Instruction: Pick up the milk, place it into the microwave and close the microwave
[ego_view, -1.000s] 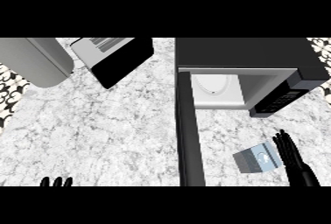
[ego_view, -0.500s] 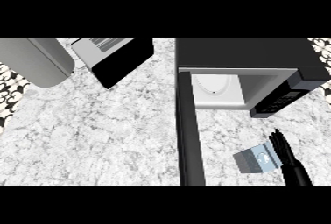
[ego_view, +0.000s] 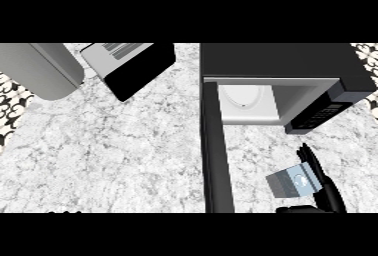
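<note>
The milk (ego_view: 290, 182) is a small grey carton with a pale blue label, lying on the marble counter (ego_view: 111, 150) to the right of the microwave's open door (ego_view: 214, 150). My right hand (ego_view: 323, 186) lies along the carton's right side with its fingers straight and pointing away from me, and its thumb (ego_view: 299, 209) sits just below the carton. It is open, with nothing gripped. The black microwave (ego_view: 280, 62) stands at the top right, its pale interior (ego_view: 247, 102) showing a white turntable. Only the tips of my left hand (ego_view: 63, 212) show at the lower left edge, resting.
The microwave door sticks out towards me as a long dark bar, splitting the counter into left and right parts. A grey rounded appliance (ego_view: 37, 70) and a tilted black appliance with a striped panel (ego_view: 136, 65) stand at the top left.
My right hand has moved forward and left, coming up against the milk's right side. My left hand has sunk lower at the bottom edge. The milk has stayed put.
</note>
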